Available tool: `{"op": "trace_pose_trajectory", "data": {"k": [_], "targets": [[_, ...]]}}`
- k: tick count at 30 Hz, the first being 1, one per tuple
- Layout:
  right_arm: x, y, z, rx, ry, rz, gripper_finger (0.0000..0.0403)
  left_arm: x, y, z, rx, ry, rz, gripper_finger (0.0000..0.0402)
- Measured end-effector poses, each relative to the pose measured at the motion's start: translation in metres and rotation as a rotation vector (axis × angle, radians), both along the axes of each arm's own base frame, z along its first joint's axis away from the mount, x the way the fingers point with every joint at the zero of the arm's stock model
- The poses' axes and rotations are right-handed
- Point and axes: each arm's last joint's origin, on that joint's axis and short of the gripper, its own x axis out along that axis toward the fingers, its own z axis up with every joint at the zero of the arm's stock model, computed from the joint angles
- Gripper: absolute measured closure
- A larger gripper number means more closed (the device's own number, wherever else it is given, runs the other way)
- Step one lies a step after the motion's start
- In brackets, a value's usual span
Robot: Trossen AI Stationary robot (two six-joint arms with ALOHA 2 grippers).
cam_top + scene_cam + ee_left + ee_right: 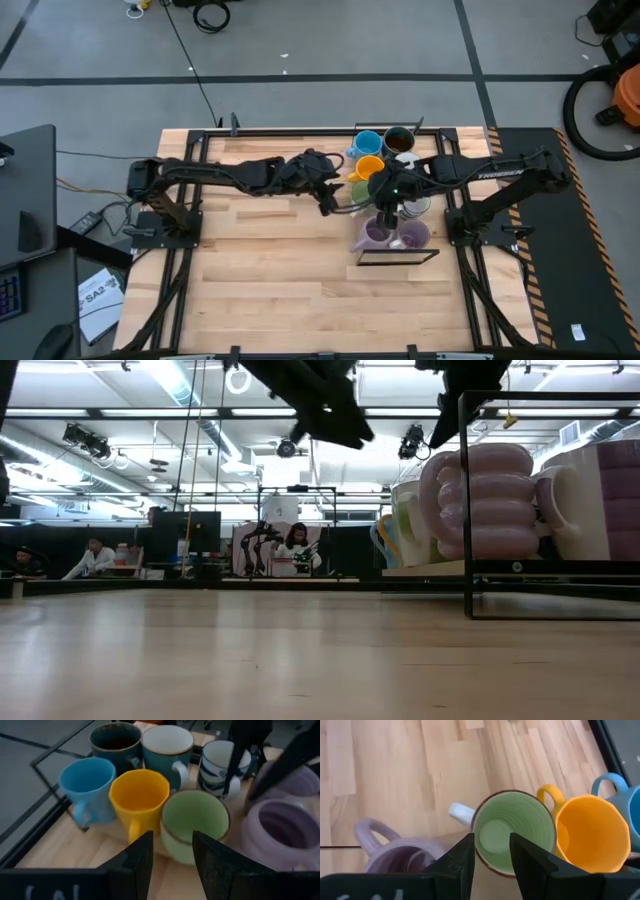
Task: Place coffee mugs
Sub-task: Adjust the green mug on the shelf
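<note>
Several mugs stand upright, bunched on a low wooden shelf inside a black wire frame at the table's far right: blue, orange-yellow, green, dark brown, a teal one with a white inside, white with blue stripes and two purple. My left gripper is open, raised just left of the bunch, facing the green mug. My right gripper is open, above the green mug, pointing down. In the low view both grippers hang well above the mugs.
The frame's upright bars and top bar ring the mugs. Bare wooden table lies to the left of the frame and toward the near edge. The two arms are close together, the right one over the mugs. People sit at desks far behind the table.
</note>
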Motion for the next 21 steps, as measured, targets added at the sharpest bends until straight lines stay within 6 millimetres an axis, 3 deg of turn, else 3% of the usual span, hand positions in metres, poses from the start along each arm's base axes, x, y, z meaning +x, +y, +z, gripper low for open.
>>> {"op": "trace_pose_trajectory", "data": {"k": [10,21], "targets": [[0.002,-0.022,-0.005,0.074,-0.017,-0.046,0.0274,-0.041,-0.011,0.026,-0.015,0.128,-0.017,0.0257],[-0.002,-0.024,-0.029,0.1,0.053,-0.048,0.0274,-0.044,-0.017,0.027,-0.015,0.145,-0.036,0.0257]]}}
